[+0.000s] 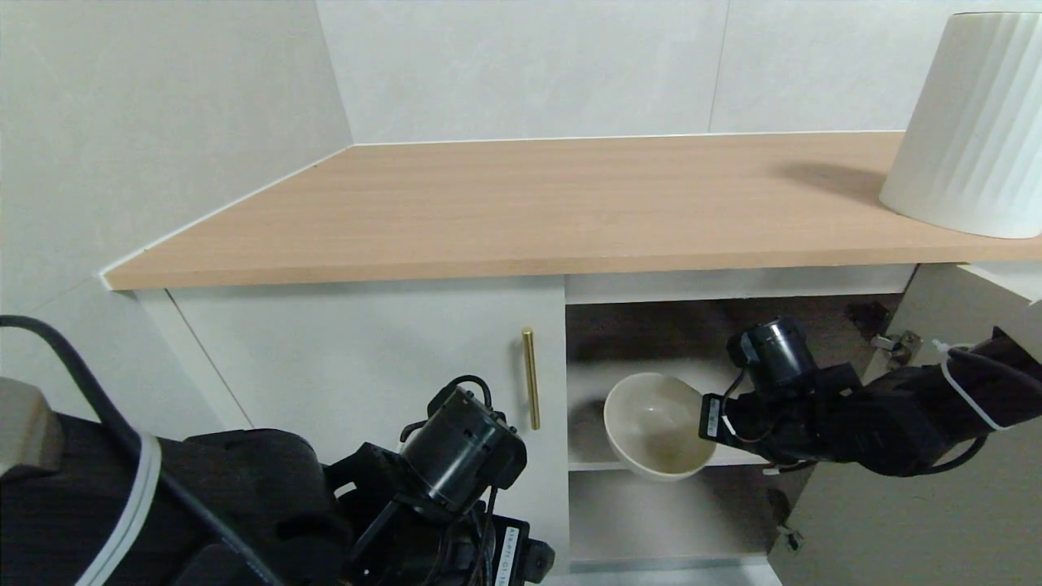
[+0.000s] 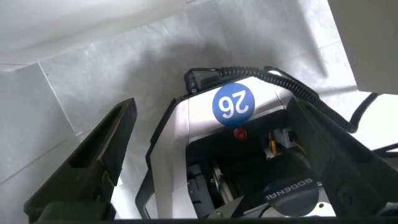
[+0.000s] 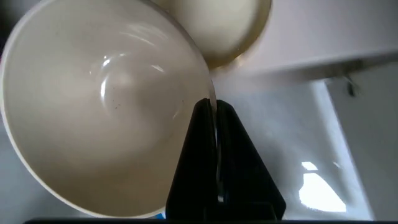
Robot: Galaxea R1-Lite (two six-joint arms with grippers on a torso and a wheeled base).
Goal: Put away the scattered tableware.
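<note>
**A:** Where is the bowl (image 1: 655,423)?

**B:** In the open right half of the cabinet (image 1: 733,284), at the front edge of the middle shelf (image 1: 584,446), tipped so its hollow faces outward. The right gripper (image 1: 707,422) is clamped on its rim, one finger (image 3: 199,162) inside the wall and the other outside. That rim pinch lets the arm bring the bowl in sideways under the countertop (image 1: 529,203).

**A:** Is it set down?

**B:** I judge not. Part of it overhangs the shelf lip, and the tilt suggests the gripper bears its weight.

**A:** Anything behind it?

**B:** A second cream dish (image 3: 233,25) lies deeper on the shelf. Only its edge is visible, so it may be a plate or a bowl. That is likely where the tableware is gathered.

**A:** And the left gripper (image 2: 214,121)?

**B:** It sits low before the closed door (image 1: 366,366), near the gold handle (image 1: 530,378). Its fingers are spread wide with nothing between them, which leaves the open side free.
</note>
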